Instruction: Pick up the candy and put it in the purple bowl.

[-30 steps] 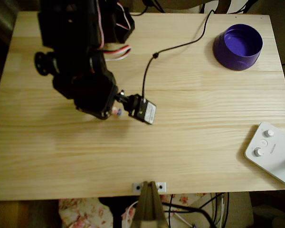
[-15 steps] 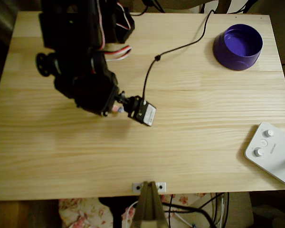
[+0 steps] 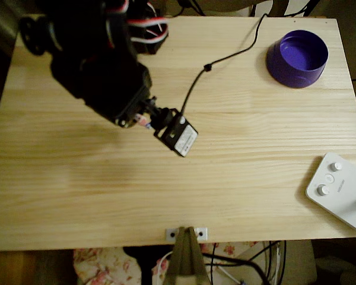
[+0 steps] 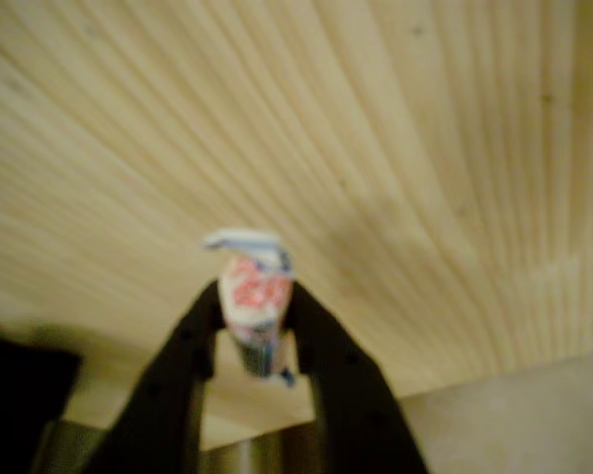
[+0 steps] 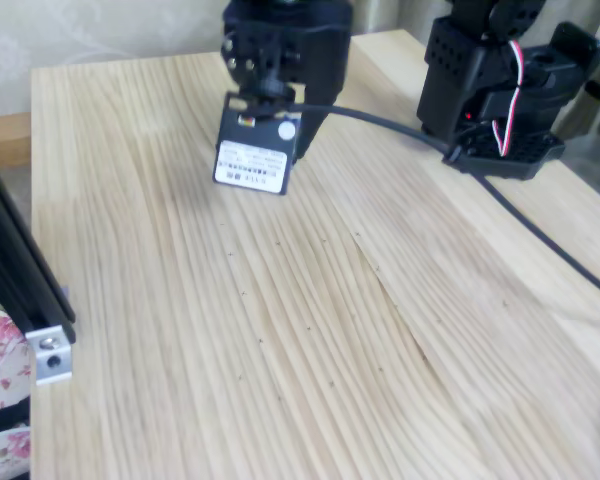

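1. Candy (image 4: 254, 302) clamped between the two dark fingers (image 4: 193, 341) of the claw (image 4: 255, 326), raised clear of the wooden surface (image 4: 425, 148) in the wrist view.
2. Long axis lying along the fingers, pale twisted end poking out past the tips, other bluish end tucked back between them.
3. From overhead, only a pink speck of candy (image 3: 143, 122) visible under the claw (image 3: 141, 121), left of centre on the surface (image 3: 225, 178).
4. Purple bowl (image 3: 297, 58) well apart, at the far right corner.
5. White device with knobs (image 3: 339, 191) at the right edge.
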Controlling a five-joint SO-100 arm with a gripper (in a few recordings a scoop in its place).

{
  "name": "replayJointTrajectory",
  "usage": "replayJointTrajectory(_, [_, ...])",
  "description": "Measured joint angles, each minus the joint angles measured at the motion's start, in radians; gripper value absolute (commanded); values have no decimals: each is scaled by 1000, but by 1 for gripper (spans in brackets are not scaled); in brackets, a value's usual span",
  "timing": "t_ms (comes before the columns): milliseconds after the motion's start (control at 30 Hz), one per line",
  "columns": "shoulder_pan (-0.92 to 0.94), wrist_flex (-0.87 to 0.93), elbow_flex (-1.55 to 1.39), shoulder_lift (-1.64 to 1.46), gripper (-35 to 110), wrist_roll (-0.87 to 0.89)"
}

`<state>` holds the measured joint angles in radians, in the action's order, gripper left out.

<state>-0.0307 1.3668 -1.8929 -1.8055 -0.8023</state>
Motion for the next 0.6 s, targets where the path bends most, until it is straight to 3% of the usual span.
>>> replayJointTrajectory(600, [-190,261,173,-221,0,348])
